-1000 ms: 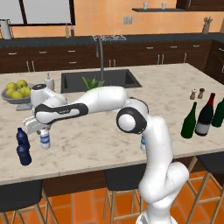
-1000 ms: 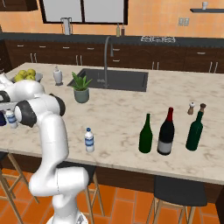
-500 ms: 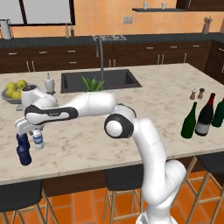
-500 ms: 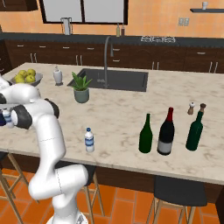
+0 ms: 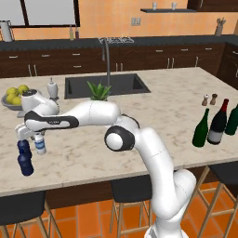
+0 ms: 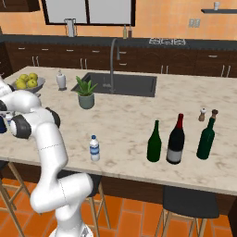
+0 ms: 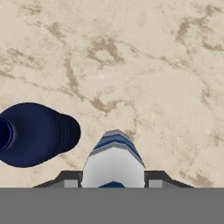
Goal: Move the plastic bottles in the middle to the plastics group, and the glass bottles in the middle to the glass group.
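The counter is beige marble veined brown. A clear water bottle carries a blue cap and pale label beside a navy bottle, opaque with what seems a blue cap. The wine bottles: dark green, near-black with red top, green.

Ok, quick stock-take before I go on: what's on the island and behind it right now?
Water bottles: two, clear with blue caps; one in the gripper at the island's left end, one near the front edge.
Navy bottles: two, left end.
Wine bottles: three, two green, one near-black with red top, right end.
Shakers: two, behind them.
Plant: one, by the sink.
Lemon bowl: one, far left.
Gripper: one, shut on the bottle.
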Robot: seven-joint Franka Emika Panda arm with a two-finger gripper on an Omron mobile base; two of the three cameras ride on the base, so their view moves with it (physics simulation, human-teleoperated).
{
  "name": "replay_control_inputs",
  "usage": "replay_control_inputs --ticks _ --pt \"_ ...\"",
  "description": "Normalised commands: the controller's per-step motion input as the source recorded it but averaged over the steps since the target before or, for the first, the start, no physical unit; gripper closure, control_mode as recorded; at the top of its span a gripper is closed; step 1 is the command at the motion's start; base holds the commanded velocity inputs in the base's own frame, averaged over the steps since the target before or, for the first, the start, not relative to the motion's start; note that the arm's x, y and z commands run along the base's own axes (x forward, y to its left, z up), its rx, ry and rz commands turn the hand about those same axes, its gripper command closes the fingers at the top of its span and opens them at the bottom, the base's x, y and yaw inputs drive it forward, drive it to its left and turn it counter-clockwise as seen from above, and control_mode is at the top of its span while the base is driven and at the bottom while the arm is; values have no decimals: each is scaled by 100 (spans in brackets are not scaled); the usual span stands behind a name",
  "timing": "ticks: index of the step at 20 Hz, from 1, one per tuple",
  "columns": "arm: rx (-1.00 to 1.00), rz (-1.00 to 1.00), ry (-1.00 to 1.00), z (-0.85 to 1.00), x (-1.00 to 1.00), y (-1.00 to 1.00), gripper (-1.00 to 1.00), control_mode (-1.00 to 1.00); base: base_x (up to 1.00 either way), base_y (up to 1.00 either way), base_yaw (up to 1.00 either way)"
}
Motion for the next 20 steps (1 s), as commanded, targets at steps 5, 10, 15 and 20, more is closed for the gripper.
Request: replay_control_inputs --ticks 5,10,15,20 --pt "8 0 -1 -12 4 0 100 -100 0 0 0" --pt "0 0 1 -10 -14 0 100 -100 0 0 0" --pt "0 0 0 -48 0 0 100 -100 0 0 0" --pt "0 0 0 -20 0 -8 100 -100 0 0 0"
